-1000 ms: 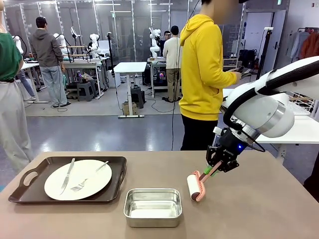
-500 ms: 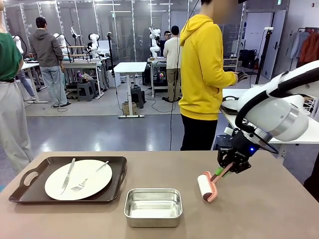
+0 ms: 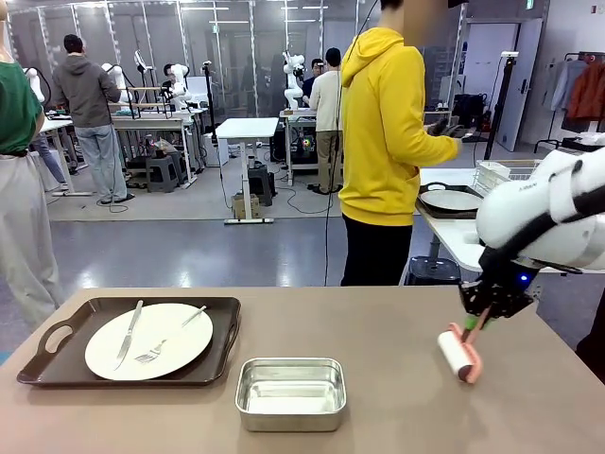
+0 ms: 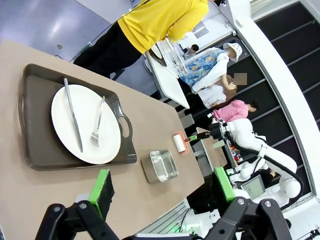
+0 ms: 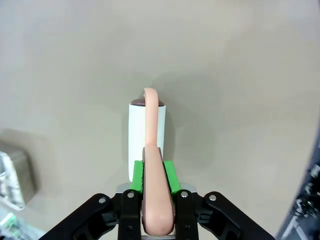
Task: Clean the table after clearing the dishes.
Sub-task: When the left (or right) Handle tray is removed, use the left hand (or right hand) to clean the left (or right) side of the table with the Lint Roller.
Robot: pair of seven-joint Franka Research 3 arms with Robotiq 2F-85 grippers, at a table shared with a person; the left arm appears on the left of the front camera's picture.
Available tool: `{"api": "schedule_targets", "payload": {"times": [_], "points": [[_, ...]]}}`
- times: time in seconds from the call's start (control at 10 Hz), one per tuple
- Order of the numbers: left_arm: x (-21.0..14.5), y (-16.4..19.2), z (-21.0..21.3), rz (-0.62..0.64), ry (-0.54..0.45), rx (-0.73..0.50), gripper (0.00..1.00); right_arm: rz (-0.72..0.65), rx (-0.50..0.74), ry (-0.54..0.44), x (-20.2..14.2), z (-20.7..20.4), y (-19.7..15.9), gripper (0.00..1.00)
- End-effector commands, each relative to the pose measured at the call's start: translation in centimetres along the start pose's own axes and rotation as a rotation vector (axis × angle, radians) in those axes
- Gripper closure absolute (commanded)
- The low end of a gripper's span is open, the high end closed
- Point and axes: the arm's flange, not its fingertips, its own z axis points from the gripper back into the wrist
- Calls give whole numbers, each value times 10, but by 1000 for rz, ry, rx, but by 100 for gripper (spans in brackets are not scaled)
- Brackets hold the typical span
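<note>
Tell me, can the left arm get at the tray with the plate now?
Probably yes: the left arm's open fingers point toward the tray, and nothing stands between them.

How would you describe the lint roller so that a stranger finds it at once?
Start at the wide brown table and go to the robot's right side, past the steel pan. There the right gripper is shut on a lint roller. It alone has a pink handle and a white roll; the pan is bare metal.
</note>
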Motion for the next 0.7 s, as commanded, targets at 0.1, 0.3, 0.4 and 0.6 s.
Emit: {"api": "schedule_targets", "payload": {"times": [0.1,0.3,0.4,0.6], "points": [[1,-2,3,-5,-4,-5,0,-108,-248,21,-8,-24,-47,79],[1,-2,3,-5,-4,-5,0,-141,-188,31,-8,-17,-72,79],[1,-2,3,-5,-4,-5,0,-151,-130,20,-7,-11,-85,79],[1,-2,3,-5,-4,-5,0,-126,-53,30,-8,-5,-112,79]]}}
